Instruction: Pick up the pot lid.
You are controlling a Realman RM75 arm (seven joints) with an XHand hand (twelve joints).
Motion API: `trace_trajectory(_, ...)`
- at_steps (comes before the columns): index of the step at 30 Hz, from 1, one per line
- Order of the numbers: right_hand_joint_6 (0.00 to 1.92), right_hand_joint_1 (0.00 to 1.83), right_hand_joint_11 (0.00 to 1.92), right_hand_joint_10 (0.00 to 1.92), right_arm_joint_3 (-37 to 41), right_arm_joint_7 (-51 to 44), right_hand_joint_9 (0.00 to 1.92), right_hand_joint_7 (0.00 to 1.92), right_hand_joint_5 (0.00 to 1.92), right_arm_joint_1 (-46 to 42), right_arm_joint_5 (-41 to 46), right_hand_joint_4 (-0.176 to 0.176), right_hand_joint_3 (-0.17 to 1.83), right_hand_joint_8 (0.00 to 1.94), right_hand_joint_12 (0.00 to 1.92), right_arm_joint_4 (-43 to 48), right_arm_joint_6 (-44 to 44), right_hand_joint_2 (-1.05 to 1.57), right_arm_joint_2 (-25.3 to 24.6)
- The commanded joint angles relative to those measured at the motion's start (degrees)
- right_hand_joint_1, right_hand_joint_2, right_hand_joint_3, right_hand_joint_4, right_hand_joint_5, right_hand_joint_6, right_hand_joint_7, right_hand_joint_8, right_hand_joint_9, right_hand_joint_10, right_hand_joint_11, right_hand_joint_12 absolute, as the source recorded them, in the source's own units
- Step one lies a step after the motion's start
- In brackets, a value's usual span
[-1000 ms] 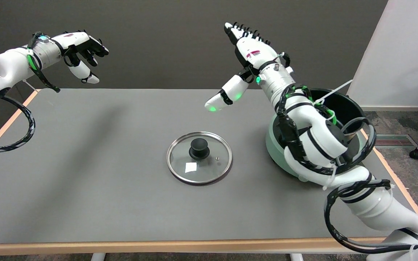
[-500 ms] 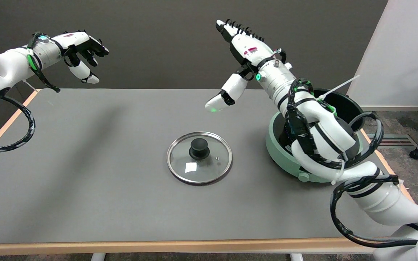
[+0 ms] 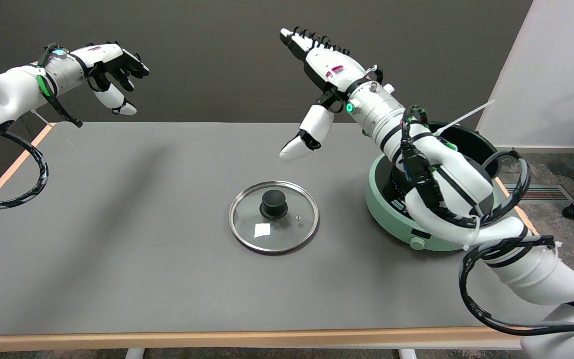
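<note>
The scene is evenly and fairly brightly lit from overhead — no harsh hotspots. The matte grey bench (image 3: 117, 259) shows soft, diffuse shadows: a broad faint band running diagonally across its left half, and a thin dark crescent along the near right edge of the round glass pot lid with a steel rim and black knob (image 3: 273, 217). The glass carries a small pale reflection patch. The far dark wall stays dim. Focus is sharp throughout — no motion blur — with slight wide-angle bowing of the bench edges.

pot lid (image 3: 273, 217) mid-table (image 3: 117, 224) | pot (image 3: 406, 219) to its right | right hand (image 3: 317, 75) above, behind lid
</note>
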Motion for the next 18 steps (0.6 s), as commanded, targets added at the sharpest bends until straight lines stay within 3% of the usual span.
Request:
trace_trajectory(1, 0.04, 1.10, 0.04, 0.04, -1.9, -7.0, 0.04, 0.04, 0.04, 0.6, 5.6, -0.019, 0.73, 0.04, 0.04, 0.0, 4.7, -0.49, 2.5)
trace_trajectory(18, 0.03, 1.11, 0.03, 0.03, -2.5, -8.1, 0.03, 0.03, 0.03, 1.1, 8.1, 0.027, 0.81, 0.03, 0.03, -0.3, 8.6, -0.54, 3.4)
